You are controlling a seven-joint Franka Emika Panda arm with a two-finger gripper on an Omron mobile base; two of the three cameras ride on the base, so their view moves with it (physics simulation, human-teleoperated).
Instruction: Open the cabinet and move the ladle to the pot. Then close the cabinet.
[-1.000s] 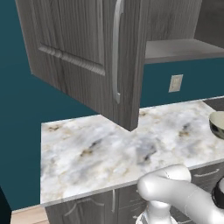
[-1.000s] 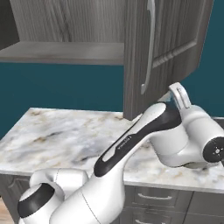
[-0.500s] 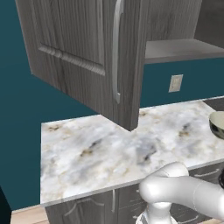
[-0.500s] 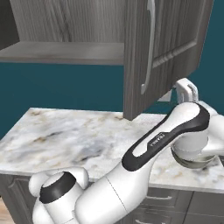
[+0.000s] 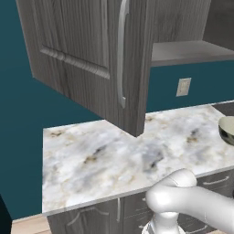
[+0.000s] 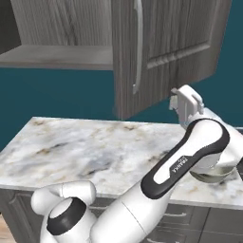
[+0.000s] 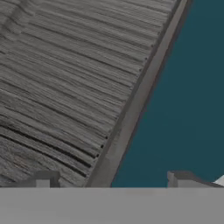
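You were looking at a rendered kitchen here, pretty clearly. The giveaway was the cabinet (image 5: 91, 59), a dark grey wood-grain wall unit with panelled doors and a long slim silver handle (image 5: 121, 55), hung above a marble-topped bench (image 5: 114, 160). Both doors stood swung open, showing a bare shelf (image 5: 192, 51) inside. Under the bench you had grey drawer fronts (image 6: 190, 223) with short horizontal pulls, standard base-unit stuff. The wall (image 6: 57, 95) behind was teal, with a pale outlet plate (image 5: 183, 87) above the bench, right where you'd plug in a kettle. A wide metal pot (image 5: 227, 130) sat on the bench at the right edge.
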